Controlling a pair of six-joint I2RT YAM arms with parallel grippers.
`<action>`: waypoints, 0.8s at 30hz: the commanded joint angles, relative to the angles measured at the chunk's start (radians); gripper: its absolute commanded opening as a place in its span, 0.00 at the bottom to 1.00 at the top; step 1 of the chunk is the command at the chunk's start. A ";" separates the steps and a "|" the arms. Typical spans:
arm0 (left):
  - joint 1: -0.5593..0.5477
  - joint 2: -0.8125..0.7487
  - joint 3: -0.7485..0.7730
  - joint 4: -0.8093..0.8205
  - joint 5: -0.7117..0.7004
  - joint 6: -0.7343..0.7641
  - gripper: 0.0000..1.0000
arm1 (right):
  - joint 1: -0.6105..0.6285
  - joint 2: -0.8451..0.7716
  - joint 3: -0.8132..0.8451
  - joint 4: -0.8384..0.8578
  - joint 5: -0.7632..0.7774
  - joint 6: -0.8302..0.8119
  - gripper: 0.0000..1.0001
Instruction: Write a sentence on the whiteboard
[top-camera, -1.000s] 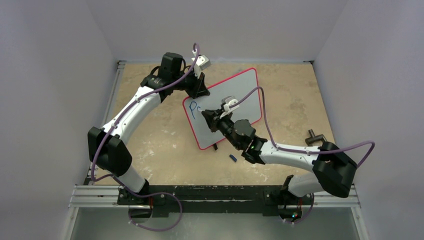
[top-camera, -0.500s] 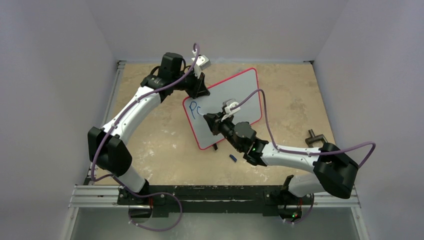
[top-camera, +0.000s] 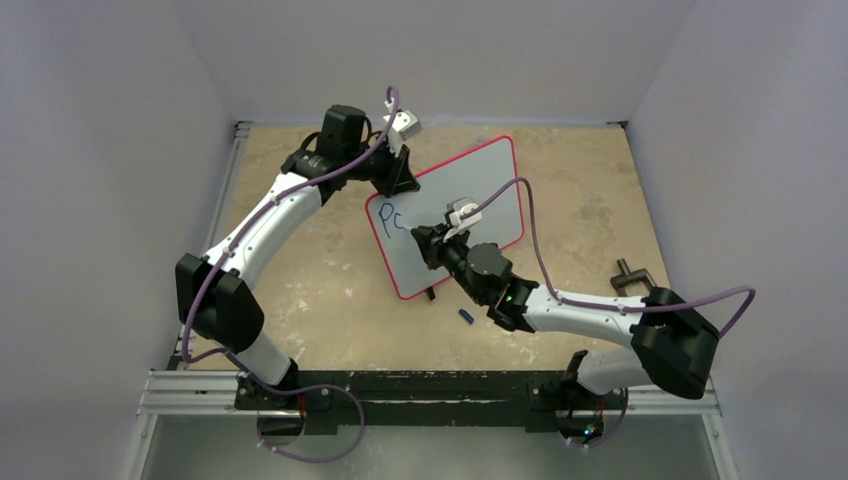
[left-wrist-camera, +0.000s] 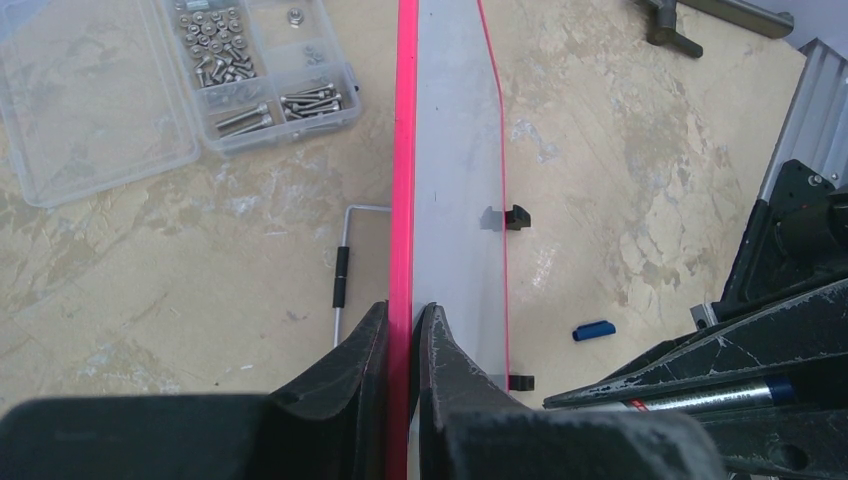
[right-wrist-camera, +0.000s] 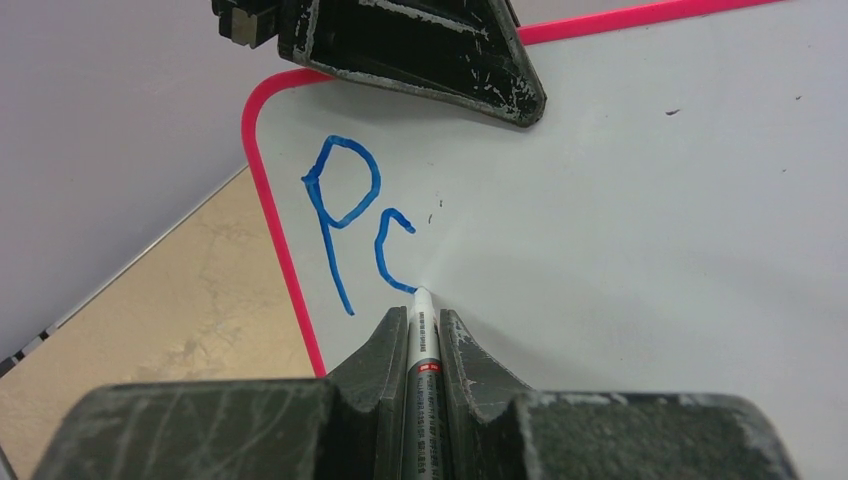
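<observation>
Top external view has the whiteboard (top-camera: 480, 185) propped on edge near the middle of the bench (top-camera: 300, 290), leaning back, with its red frame turned at an angle to the arms. The left hand (top-camera: 397, 178) is clamped narrow on the board's upper edge at the left corner; from the left wrist its fingers (left-wrist-camera: 355, 355) pinch the red frame between them. The right hand (top-camera: 417, 238) is closed tight on a marker (right-wrist-camera: 421, 345), whose tip touches the white surface at the foot of the second letter. The right arm lies across the lower part of the board and hides it from above. In the right wrist view the left hand's black finger looms just over the writing, which reads "Pc" (right-wrist-camera: 350, 215) in blue. The marker's barrel has fine print and a red band, too small to read. Behind the board lie a clear parts box (left-wrist-camera: 60, 120) of screws and a bent metal key (left-wrist-camera: 342, 275). In front lie a blue cap (top-camera: 465, 317), a black clip foot (left-wrist-camera: 514, 216) on the board's edge, and a black T-handle (top-camera: 627, 275) near the right arm.
</observation>
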 joint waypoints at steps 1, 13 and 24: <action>-0.014 0.031 -0.004 -0.119 -0.133 0.106 0.00 | -0.009 0.013 0.060 -0.018 0.070 -0.041 0.00; -0.015 0.031 -0.003 -0.121 -0.134 0.108 0.00 | -0.009 0.054 0.139 -0.017 0.065 -0.077 0.00; -0.015 0.030 -0.003 -0.121 -0.135 0.108 0.00 | -0.009 0.064 0.143 0.003 0.030 -0.073 0.00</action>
